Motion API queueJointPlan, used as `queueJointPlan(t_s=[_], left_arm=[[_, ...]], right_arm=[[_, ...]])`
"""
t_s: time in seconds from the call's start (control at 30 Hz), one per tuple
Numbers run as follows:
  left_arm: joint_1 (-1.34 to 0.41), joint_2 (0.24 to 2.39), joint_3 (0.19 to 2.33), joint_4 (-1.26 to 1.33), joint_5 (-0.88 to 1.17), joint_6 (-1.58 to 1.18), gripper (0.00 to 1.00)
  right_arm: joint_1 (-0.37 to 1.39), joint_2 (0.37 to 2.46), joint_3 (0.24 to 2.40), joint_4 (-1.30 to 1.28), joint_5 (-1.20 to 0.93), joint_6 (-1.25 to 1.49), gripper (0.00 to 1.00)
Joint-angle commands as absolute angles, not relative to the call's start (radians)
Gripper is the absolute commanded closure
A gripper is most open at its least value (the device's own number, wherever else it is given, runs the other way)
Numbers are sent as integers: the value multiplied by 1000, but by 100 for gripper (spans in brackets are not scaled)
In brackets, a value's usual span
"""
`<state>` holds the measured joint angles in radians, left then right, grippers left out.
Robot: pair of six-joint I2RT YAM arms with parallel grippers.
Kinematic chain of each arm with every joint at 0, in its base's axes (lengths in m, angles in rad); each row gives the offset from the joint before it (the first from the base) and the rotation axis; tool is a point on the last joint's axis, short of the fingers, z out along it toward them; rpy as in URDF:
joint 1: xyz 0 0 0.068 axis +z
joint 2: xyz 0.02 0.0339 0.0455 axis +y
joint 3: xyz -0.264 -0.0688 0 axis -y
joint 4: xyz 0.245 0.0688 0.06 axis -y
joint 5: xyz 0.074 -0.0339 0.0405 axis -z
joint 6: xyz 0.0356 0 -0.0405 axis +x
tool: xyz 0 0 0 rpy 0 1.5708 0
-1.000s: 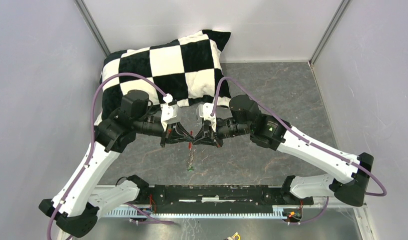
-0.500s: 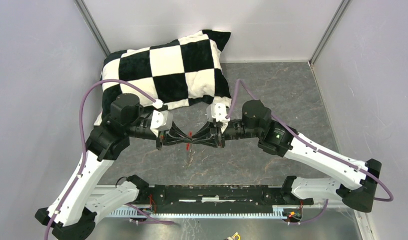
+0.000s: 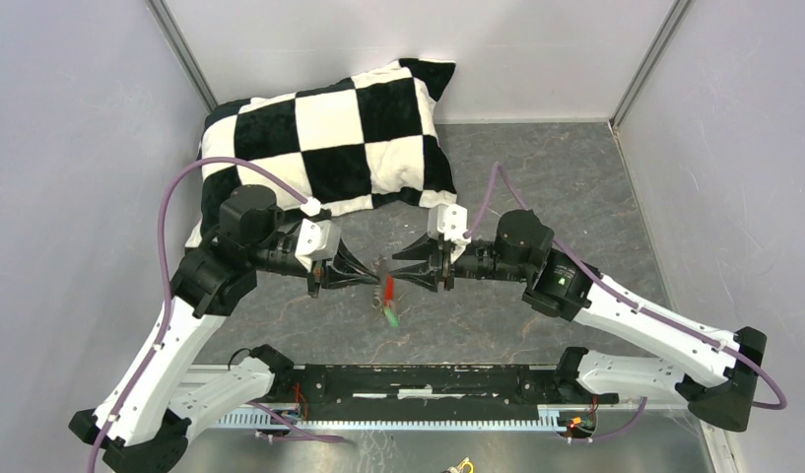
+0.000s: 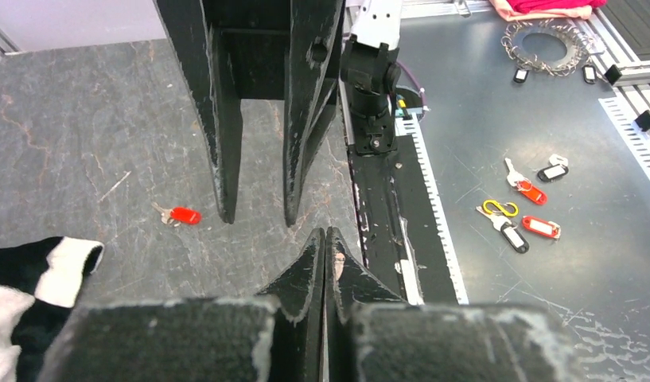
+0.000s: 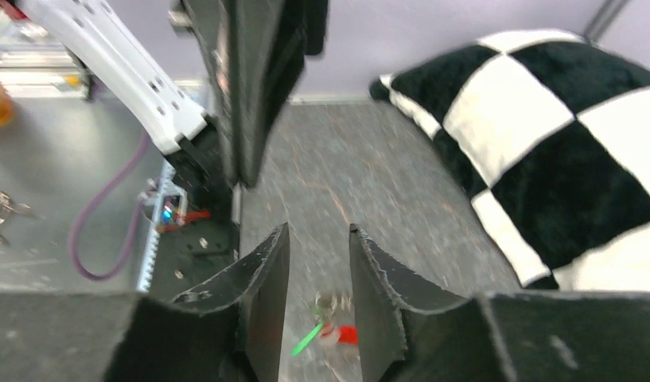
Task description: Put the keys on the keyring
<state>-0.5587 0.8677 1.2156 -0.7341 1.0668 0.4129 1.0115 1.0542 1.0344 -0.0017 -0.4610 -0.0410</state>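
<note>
Top external view shows you both arms reaching toward each other high over the grey tabletop (image 3: pixel 556 187), in front of the checked pillow (image 3: pixel 329 128). Your left fingers (image 3: pixel 354 277) are pressed together into a single point. Your left wrist view confirms it: the two tips meet with no gap, and nothing shows between them. Your right fingers (image 3: pixel 418 254) stand apart and hold nothing; your right wrist view shows open space between them. The keys (image 3: pixel 389 292) hang from your closed left fingertips, free of the right ones. Their red part is nearer the fingers and their green part (image 3: pixel 392 317) nearer the arm bases. From your left wrist a red tag (image 4: pixel 182 215) lies on the tabletop just beside the right fingers, with a small bit of metal at its end. From your right wrist the red and green are blurred, and a greyish smear just above them may be the keyring (image 5: pixel 329 305), though you cannot be sure.
</note>
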Motion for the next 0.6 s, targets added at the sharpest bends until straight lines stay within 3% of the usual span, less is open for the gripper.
queueJointPlan(t_s=[0.0,0.1,0.33,0.57], left_arm=[[-563,868,1187,-753,1053,403,98],[-560,881,1181,-725,991,386,98],[-496,921,1113,-715,782,491,98],[-170,1041,1127,-662,976,448,98]], right_arm=[[997,1031,921,-38,-315,-58,57],[969,1057,843,-13,-225,-54,47],[858,1260,783,125,-192,-40,43],[790,1614,995,175,-342,-13,39]])
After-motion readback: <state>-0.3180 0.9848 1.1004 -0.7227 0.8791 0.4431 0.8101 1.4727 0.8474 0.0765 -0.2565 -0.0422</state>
